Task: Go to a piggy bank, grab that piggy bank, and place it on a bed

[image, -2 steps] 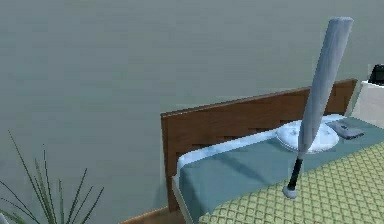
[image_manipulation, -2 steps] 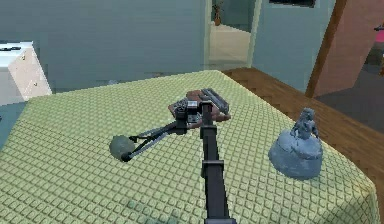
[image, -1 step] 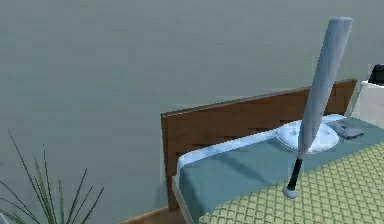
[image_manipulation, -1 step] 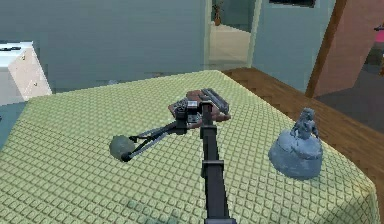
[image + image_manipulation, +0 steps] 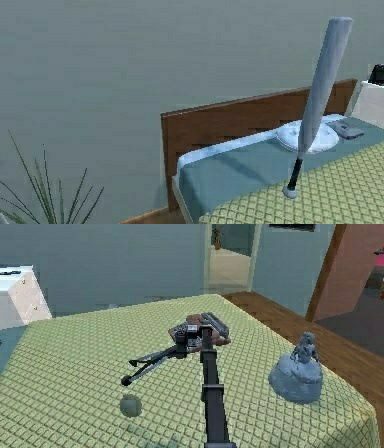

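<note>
Dark arm (image 5: 212, 394) over green bed (image 5: 80, 354), pincer (image 5: 130, 376) near small round blob (image 5: 130, 405), cannot tell if holding anything

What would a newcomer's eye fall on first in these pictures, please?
Probably the grey baseball bat standing on end on the bed at the forward view's right. In the arm side view, the dark arm stretches across the green quilt, with a grey statue at its right.

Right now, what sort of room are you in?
Most likely a bedroom. There is a wide bed with a green quilted cover, a brown wooden headboard at its end, and a white round pillow lying just below that.
</note>
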Robot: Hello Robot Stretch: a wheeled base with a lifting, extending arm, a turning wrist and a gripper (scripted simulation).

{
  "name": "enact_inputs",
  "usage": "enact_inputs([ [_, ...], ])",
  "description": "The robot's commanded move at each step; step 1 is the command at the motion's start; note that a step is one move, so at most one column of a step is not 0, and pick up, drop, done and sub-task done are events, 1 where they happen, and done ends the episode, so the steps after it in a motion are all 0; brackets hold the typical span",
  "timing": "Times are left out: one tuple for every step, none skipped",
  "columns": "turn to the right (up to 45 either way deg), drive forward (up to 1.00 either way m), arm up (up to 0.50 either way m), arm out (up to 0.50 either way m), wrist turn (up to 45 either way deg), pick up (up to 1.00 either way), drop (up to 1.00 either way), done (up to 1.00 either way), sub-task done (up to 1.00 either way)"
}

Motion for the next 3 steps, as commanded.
enact_inputs([
  [0.0,0.00,0.10,0.00,0.0,0.00,0.00,0.00,0.00],
  [0.0,0.00,0.00,-0.08,0.0,0.00,0.00,0.00,0.00],
  [0.0,0.00,0.00,0.00,0.0,0.00,0.00,1.00,0.00],
])
